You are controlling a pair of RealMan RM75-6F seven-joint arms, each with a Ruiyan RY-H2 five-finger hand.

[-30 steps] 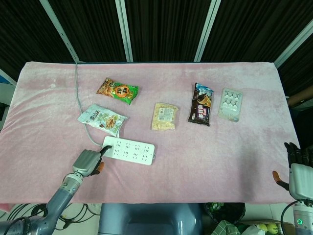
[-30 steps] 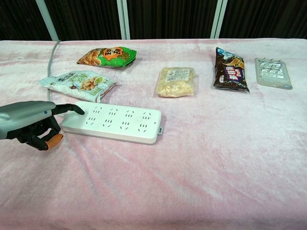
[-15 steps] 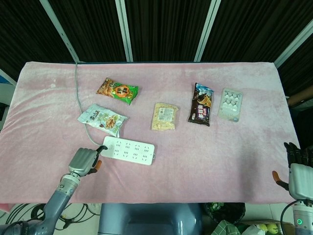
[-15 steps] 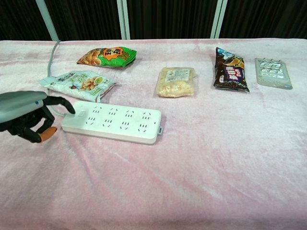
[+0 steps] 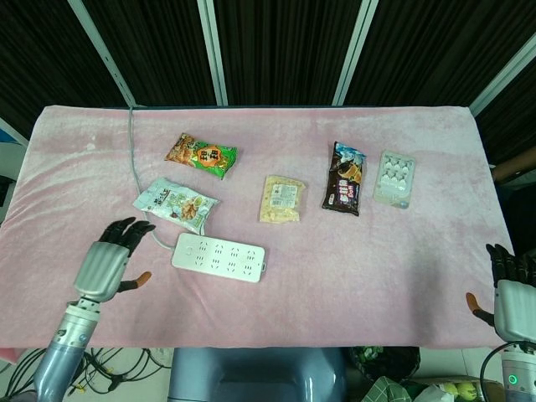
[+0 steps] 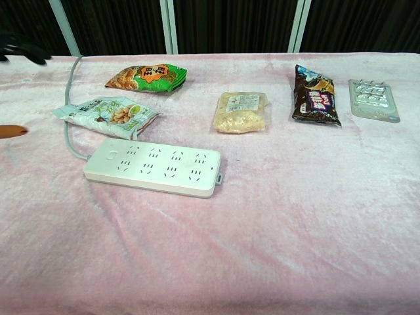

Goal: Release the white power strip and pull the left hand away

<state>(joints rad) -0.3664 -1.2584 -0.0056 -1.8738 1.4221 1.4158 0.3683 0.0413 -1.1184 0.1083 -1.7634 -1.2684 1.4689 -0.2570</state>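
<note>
The robot's left hand [image 5: 107, 261], fingers spread and holding nothing, hovers clear of the flat white plastic power strip [image 5: 219, 257] lying just to its right on the pink plush tablecloth [image 5: 335, 268], its release apparently complete; crinkled snack packets [image 5: 176, 202] lie beyond.

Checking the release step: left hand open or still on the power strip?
Open. In the head view the left hand has its fingers spread and holds nothing, with bare cloth between it and the white power strip.
</note>
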